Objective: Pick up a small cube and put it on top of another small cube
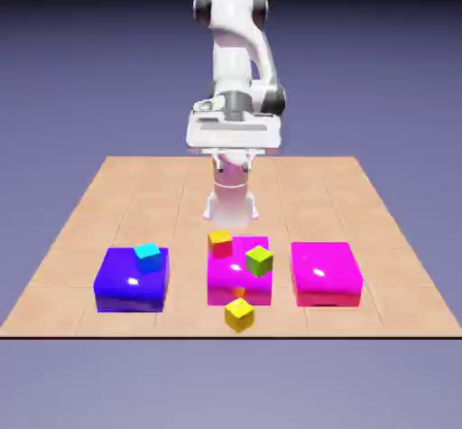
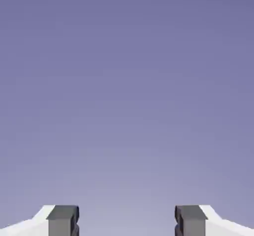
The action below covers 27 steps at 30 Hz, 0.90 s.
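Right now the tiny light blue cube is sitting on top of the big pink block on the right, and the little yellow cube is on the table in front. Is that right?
Not quite. The tiny light blue cube sits on top of the big dark-blue block at the exterior view's left, not on the pink one. The exterior view shows it. The little yellow cube is indeed on the table in front.

The small cube point(image 1: 239, 313) lies before three blocks point(image 1: 239, 272) (another small cube point(image 1: 148, 256) tops the leftmost).

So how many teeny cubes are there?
4. The cyan cube sits on the dark-blue block; the orange-yellow cube and lime-green cube on the middle magenta block; the yellow cube on the table.
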### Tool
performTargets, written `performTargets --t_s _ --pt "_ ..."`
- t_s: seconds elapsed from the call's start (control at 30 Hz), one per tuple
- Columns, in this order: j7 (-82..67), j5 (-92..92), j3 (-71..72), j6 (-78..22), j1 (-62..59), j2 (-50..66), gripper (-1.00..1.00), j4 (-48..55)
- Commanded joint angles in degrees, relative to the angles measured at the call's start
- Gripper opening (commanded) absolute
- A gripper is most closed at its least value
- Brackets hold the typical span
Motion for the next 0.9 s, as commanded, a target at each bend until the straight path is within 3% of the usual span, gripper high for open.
performTargets --t_s 0.0,0.87 --pt "-2.50 0.25 0.54 -1.64 -0.69 1.70 0.00 1.42" --pt "-67.28 6.74 14.60 -44.12 -18.69 45.71 0.00 38.37"
